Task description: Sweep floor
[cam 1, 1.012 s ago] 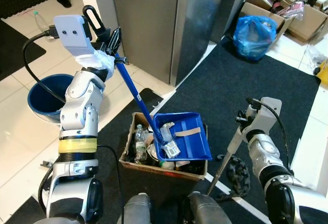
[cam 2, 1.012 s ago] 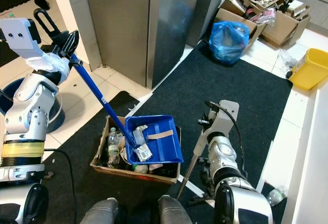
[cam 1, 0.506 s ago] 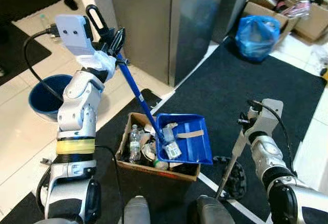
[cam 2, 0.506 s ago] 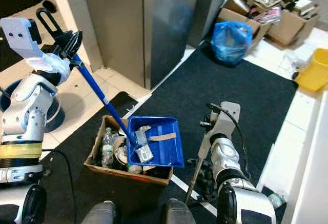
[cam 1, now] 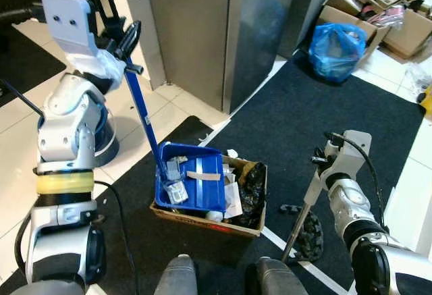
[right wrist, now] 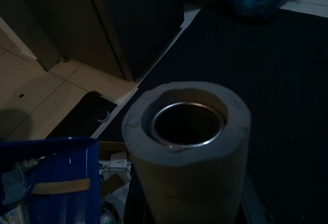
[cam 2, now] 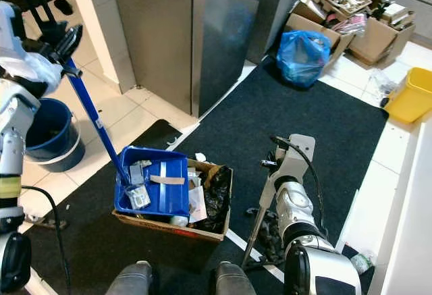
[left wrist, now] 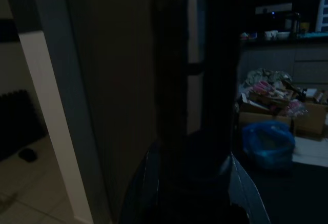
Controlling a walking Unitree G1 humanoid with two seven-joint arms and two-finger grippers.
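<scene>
My left gripper (cam 1: 128,40) is raised at the left, shut on the top of the blue dustpan's long handle (cam 1: 143,109). The dustpan (cam 1: 192,183) rests tilted over the left half of an open cardboard box (cam 1: 251,219), with tape and wrappers lying in it. The box's right half holds a black bag and papers (cam 1: 244,187). My right gripper (cam 1: 329,165) is low at the right, shut on the broom's grey pole (cam 1: 300,214). The dark broom head (cam 1: 312,235) sits on the black mat. In the right wrist view the pole's foam-wrapped end (right wrist: 187,131) is close up.
A blue bucket (cam 2: 44,129) stands on the tiles at the left. Tall metal cabinets (cam 1: 202,32) rise behind the box. A blue bag (cam 1: 335,48), cardboard boxes (cam 1: 398,21) and a yellow bin (cam 2: 412,92) line the back right. My feet (cam 1: 179,278) are at the box's near side.
My left arm has swung left and up, sliding the dustpan from the right side of the box to its left side. The right arm and broom have barely moved.
</scene>
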